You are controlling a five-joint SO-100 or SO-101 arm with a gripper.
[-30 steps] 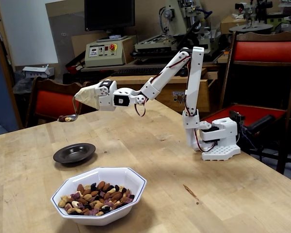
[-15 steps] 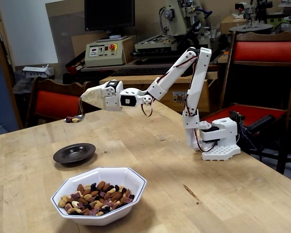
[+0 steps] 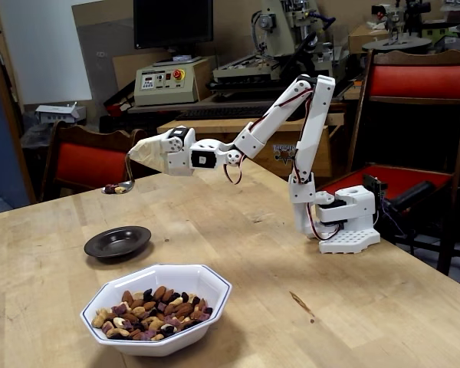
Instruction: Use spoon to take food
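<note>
Claw (image 3: 140,152) wrapped in beige tape, clenched on spoon (image 3: 123,178) handle top; jaws themselves hidden under tape. Spoon hangs level, a little above table, a few pieces in its bowl. Rest of food (image 3: 153,312) sits in white bowl (image 3: 211,284) at front. Dark dish (image 3: 117,241) lies below spoon, slightly nearer camera. Risks: wrist tilt or jerk spills load; bent handle sways; descent offset drops pieces beside dish; shallow dish lets them bounce out.

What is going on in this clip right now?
A white robot arm holds a small silver metal spoon by its beige-taped handle in its pincer. The spoon's bowl carries a few pieces of nuts and dried fruit, raised above the wooden table beyond a dark round metal dish. The dish looks empty. A white octagonal bowl of the same mix sits nearer the camera.
</note>
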